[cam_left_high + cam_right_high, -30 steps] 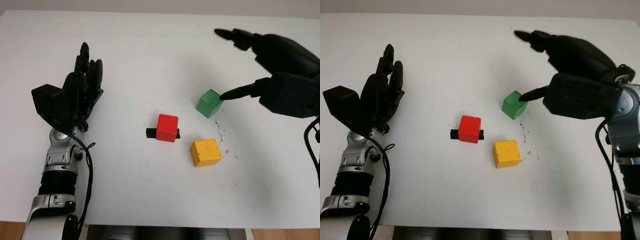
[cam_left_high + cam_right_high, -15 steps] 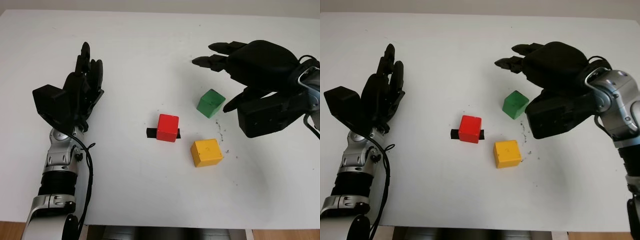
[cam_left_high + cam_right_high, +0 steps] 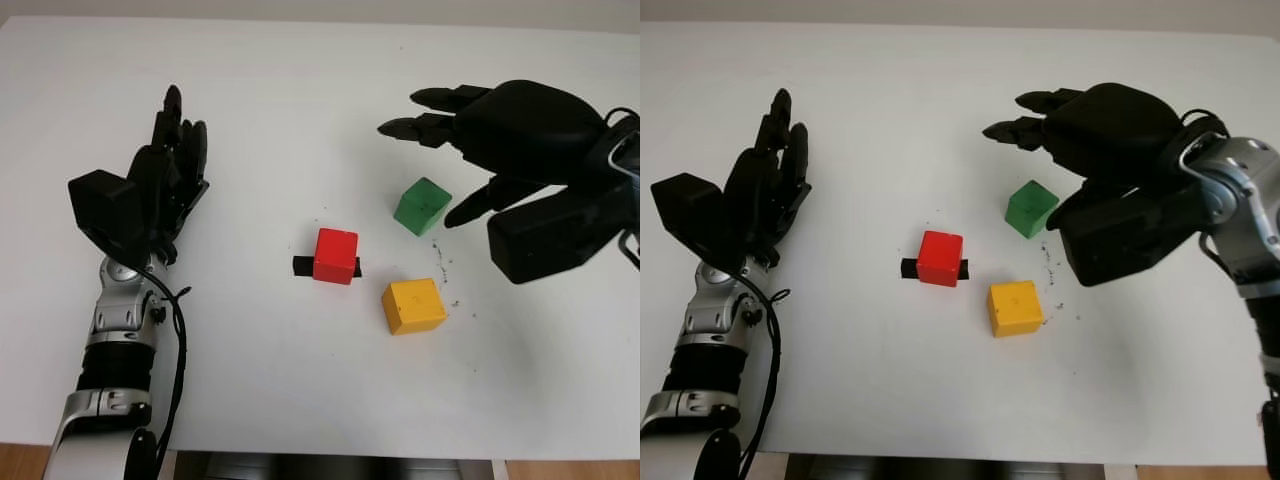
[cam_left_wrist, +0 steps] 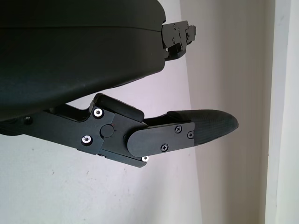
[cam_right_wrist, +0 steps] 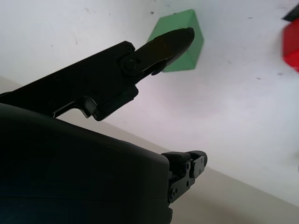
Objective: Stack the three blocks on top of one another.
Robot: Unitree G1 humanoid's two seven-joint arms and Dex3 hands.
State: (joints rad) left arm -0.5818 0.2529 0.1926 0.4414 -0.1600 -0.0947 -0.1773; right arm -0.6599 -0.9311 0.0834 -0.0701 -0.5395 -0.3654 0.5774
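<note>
Green block, red block and yellow block sit apart on the white tabletop: 0 of 3 stacked. The right hand hovers open, empty, beside the green one; the left hand is open, parked far left.

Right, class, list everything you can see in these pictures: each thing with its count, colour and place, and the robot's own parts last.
table: one, white, under everything.
green block: one, green, farthest back of the three, near the right robot hand.
red block: one, red, mid-table, on the strip.
yellow block: one, yellow, nearest the robot, right of the red block.
strip: one, black, sticking out from under the red block.
left robot hand: one, black, open, at the table's left side.
right robot hand: one, black, open, beside the green block, not gripping it.
</note>
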